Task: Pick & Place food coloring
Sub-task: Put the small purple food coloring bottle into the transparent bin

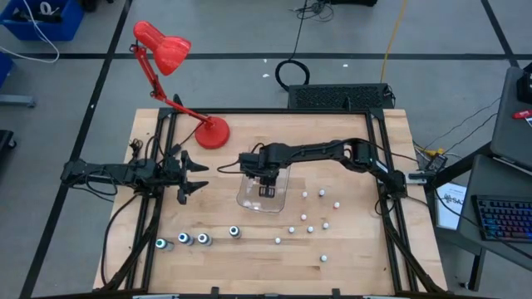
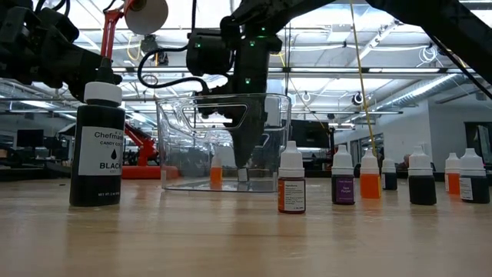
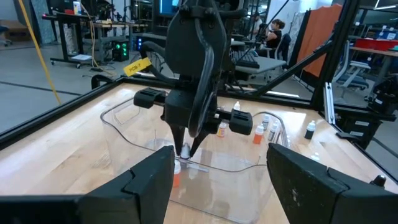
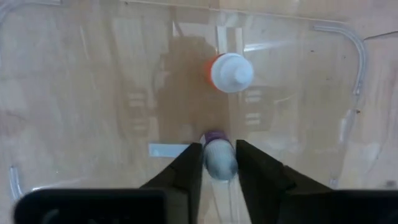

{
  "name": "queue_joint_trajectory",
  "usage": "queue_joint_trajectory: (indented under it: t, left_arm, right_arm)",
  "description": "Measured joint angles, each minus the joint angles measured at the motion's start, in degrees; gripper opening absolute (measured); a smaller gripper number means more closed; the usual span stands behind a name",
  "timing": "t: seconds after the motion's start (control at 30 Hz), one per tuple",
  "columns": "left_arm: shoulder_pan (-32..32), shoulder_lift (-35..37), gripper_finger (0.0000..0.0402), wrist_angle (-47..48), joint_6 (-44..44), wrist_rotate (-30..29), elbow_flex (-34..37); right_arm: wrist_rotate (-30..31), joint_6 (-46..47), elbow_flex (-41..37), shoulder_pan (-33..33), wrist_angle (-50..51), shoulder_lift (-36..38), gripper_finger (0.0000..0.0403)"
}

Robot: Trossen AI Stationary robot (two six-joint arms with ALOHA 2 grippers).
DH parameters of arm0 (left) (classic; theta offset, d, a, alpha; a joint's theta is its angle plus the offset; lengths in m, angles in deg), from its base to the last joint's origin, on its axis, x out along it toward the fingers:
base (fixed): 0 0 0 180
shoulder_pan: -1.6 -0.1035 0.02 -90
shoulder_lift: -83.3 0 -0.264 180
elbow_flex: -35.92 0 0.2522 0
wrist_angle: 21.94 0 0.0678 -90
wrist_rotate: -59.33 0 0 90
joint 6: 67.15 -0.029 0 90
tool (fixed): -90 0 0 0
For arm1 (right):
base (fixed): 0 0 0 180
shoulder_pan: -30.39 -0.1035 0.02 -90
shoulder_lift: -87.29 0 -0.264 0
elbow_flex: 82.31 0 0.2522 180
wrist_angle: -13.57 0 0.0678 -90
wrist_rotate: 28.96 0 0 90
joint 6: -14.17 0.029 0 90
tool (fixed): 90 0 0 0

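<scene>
Releasing a small purple bottle (image 4: 219, 157) inside the clear tub (image 1: 283, 199): my right claw (image 4: 219, 163) is low in tub, fingers just parting, bottle btw them. An orange bottle (image 4: 229, 72) stands just ahead. I should open slowly, lift straight up.

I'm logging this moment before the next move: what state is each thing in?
Left gripper: open, empty, at the table's left.
Right gripper: down inside the tub, at the purple bottle.
Clear tub: upright, open-topped, two bottles inside.
Purple bottle: upright, capped, in the tub.
Orange bottle: upright, capped, in the tub.
Black bottle: upright, capped, on the table.
Red lamp: standing.
</scene>
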Motion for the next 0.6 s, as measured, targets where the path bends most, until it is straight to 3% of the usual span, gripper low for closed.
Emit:
queue_joint_trajectory:
  t: [0.23, 0.6]
  left_arm:
    - [0.0, 0.0, 0.0253, 0.0, 0.0, 0.0, 0.0]
    - [0.0, 0.0, 0.0253, 0.0, 0.0, 0.0, 0.0]
  right_arm:
    - [0.0, 0.5, -0.1, -0.2, 0.4, -0.1, 0.0153]
    - [0.3, 1.9, 0.0, -0.2, 2.5, 4.0, 0.0156]
